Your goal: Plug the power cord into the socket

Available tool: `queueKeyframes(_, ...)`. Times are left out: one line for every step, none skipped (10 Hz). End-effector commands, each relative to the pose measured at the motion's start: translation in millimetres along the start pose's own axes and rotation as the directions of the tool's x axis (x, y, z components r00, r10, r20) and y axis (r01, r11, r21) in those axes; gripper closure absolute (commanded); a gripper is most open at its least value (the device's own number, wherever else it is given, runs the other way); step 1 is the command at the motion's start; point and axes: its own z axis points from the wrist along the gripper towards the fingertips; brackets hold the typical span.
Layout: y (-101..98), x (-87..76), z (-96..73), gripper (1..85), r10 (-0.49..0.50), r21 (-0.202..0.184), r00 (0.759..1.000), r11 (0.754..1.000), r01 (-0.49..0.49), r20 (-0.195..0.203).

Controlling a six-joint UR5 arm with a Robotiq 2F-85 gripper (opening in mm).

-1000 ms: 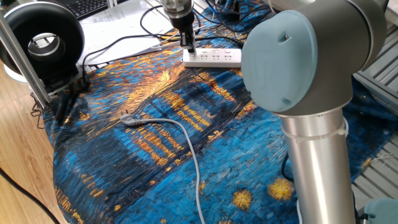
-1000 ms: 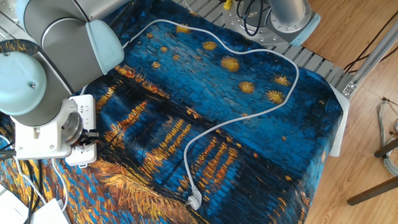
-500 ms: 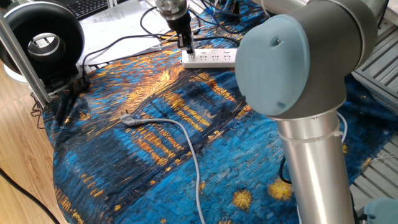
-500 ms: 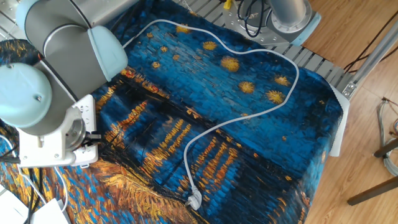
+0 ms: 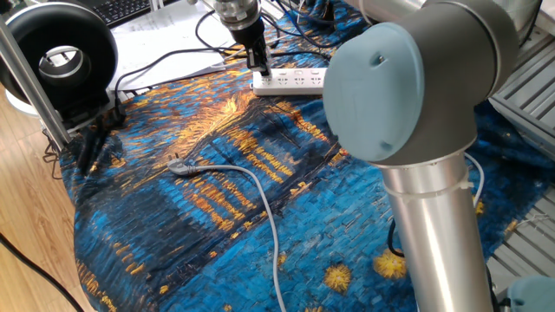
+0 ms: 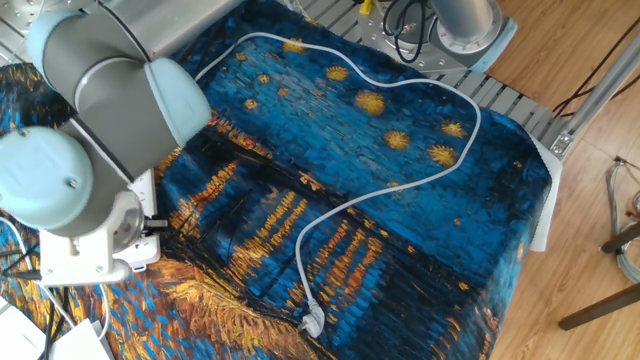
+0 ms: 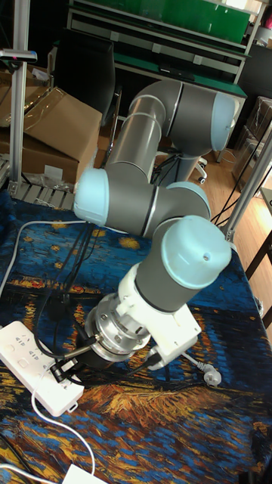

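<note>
The socket (image 5: 295, 81) is a long white power strip at the far side of the blue painted cloth, also seen at the lower left of the tall fixed view (image 7: 29, 354). My gripper (image 5: 258, 62) points down over the strip's left end. Its dark fingers are close together and shut on the small plug of the power cord. In the tall fixed view the gripper (image 7: 62, 369) sits right at the strip's near end, and the thin white power cord (image 7: 69, 437) trails off below it. The plug itself is hidden by the fingers. In the other fixed view my wrist covers most of the socket (image 6: 146, 182).
A thicker grey cable (image 5: 256, 192) lies across the cloth and ends in a grey plug (image 5: 179, 166), also visible in the other fixed view (image 6: 312, 322). A black round device (image 5: 56, 59) and a metal pole (image 5: 30, 82) stand at the left. Black cables lie behind the strip.
My gripper has shifted a little to the left along the strip toward its end and slightly down. The arm's elbow swung left with it. The grey cable has not moved.
</note>
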Motion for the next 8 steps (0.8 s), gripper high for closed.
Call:
queueKeyframes(7.1,-9.1,4.4,84.3,0.005,-0.006,1.0,1.0,-0.005,0.008)
queueKeyframes(4.9,-7.9,6.7,84.3,-0.018,-0.035,1.0,0.999,0.019,0.026)
queueKeyframes(-1.3,-5.3,4.2,84.3,-0.042,-0.04,0.999,0.998,0.043,0.03)
queueKeyframes(-1.8,-5.5,-1.2,84.3,-0.043,-0.042,0.999,0.998,0.045,0.032)
queueKeyframes(-1.5,-6.3,-3.8,84.3,-0.044,-0.044,0.998,0.998,0.046,0.041)
queueKeyframes(-1.9,-5.0,-5.5,84.3,-0.045,-0.04,0.998,0.998,0.047,0.042)
queueKeyframes(-3.6,-1.5,-7.6,84.3,-0.06,-0.031,0.998,0.998,0.061,0.037)
queueKeyframes(-6.3,0.5,-10.4,84.3,-0.071,-0.019,0.997,0.997,0.072,0.038)
